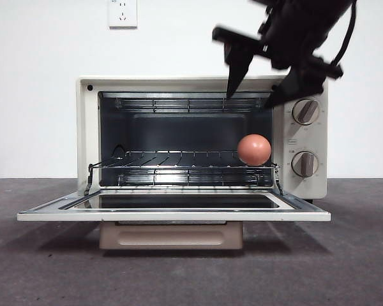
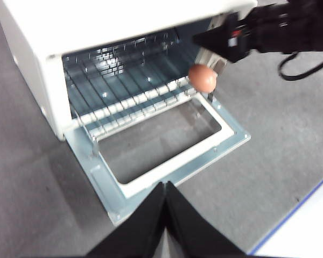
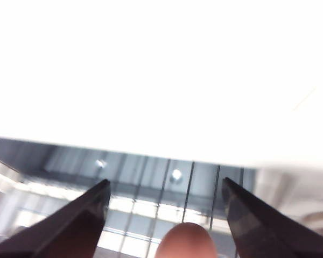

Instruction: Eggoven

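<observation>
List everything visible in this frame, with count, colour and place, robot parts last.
oven: 1, cream, centre of table, door folded down open
rack: 1, metal wire, inside oven
egg: 1, reddish-brown, on rack at its knob-side end
knobs: 2, tan, stacked on oven's front panel
socket: 1, white, on wall above oven
table: 1, dark grey
right gripper: black, open, above egg at oven's top edge
left gripper: black, shut, back from door

I see a smooth, matt reddish-brown egg (image 1: 254,150) on shiny wire metal rack (image 1: 179,167); the toaster oven (image 1: 86,127) looks glossy cream enamel, its door (image 1: 172,213) glass, the counter (image 1: 45,268) rough grey.
</observation>
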